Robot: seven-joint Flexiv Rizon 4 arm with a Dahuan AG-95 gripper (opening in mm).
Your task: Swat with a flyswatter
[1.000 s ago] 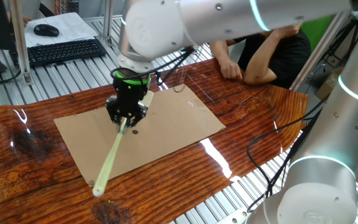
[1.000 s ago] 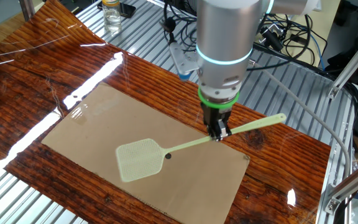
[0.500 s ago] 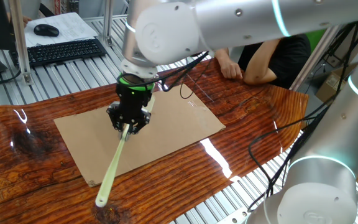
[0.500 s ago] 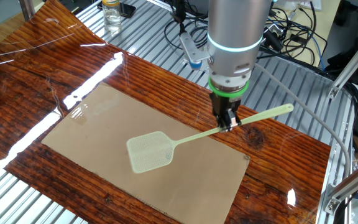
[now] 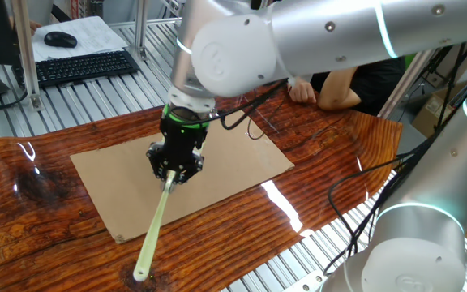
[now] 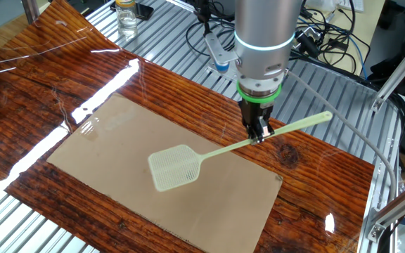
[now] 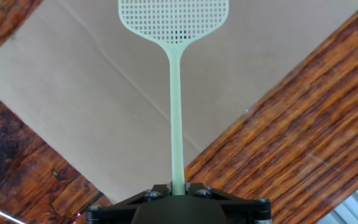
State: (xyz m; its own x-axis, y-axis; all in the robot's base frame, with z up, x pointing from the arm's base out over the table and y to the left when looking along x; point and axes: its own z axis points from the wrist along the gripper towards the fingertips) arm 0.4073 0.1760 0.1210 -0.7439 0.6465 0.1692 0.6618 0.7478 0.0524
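Above the cardboard sheet [image 6: 118, 151], on the wood-grain table [image 6: 55, 77]: gripper [image 6: 259, 133] clamping the flyswatter [image 6: 209, 152] partway along its handle, fingers closed narrowly on the thin shaft. Holding the swatter clear of the sheet, mesh head [image 6: 175, 167] hanging over the middle of the cardboard, free handle end [image 6: 322, 118] projecting past the gripper over bare table. Showing, in the hand view, the handle [image 7: 176, 112] running straight out from between the fingers to the head [image 7: 173, 18], centred and untwisted. Judging the step in hand as slowly moving the head level over the cardboard, with the swing itself still to come: pivoting at the wrist so that the head lands flat rather than edge-first, keeping the strike inside the cardboard. Keeping the grip firm, since a thin smooth shaft is likely to rotate or slide on impact. Stopping the descent as the mesh meets the sheet, letting the flexible handle absorb the blow, and watching that the rear handle end does not swing up into the arm [image 6: 262, 42].
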